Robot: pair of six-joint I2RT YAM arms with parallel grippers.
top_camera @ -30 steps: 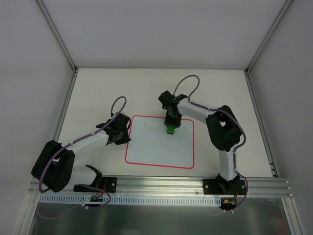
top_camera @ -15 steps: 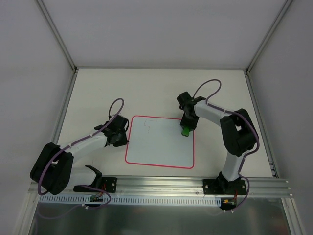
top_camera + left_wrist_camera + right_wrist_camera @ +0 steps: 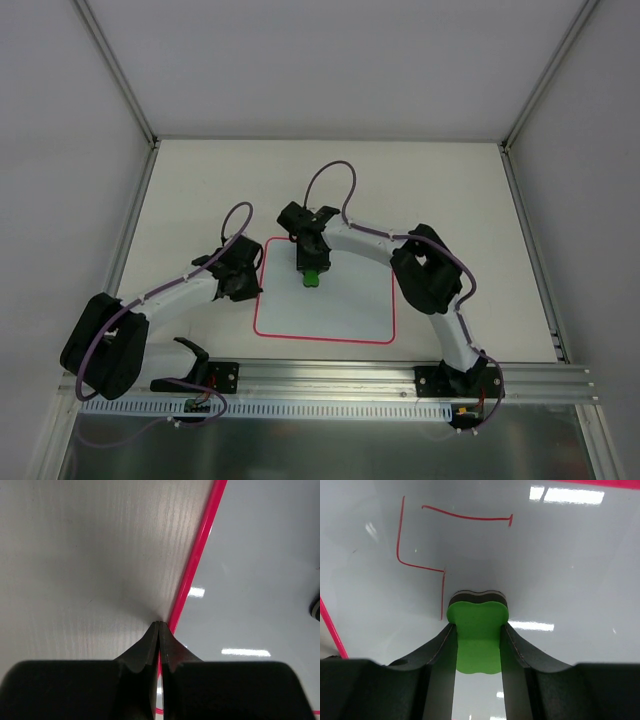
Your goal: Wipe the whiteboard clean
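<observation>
At the left of the top view, the left tool sits on the cream bench, right at the left edge of the whiteboard. Its wrist view shows the two fingers pressed fully together with nothing between them. The tips are low in the middle of the frame and meet just on the bench side of the board's pink border. The whiteboard lies flat in the middle of the top view, above the two arm bases. Over its upper left part stands the right tool, clamped on a green eraser. In the right wrist view the eraser's dark end points at the board, just right of red strokes in the upper left of that frame. Another stroke runs along the top centre.
</observation>
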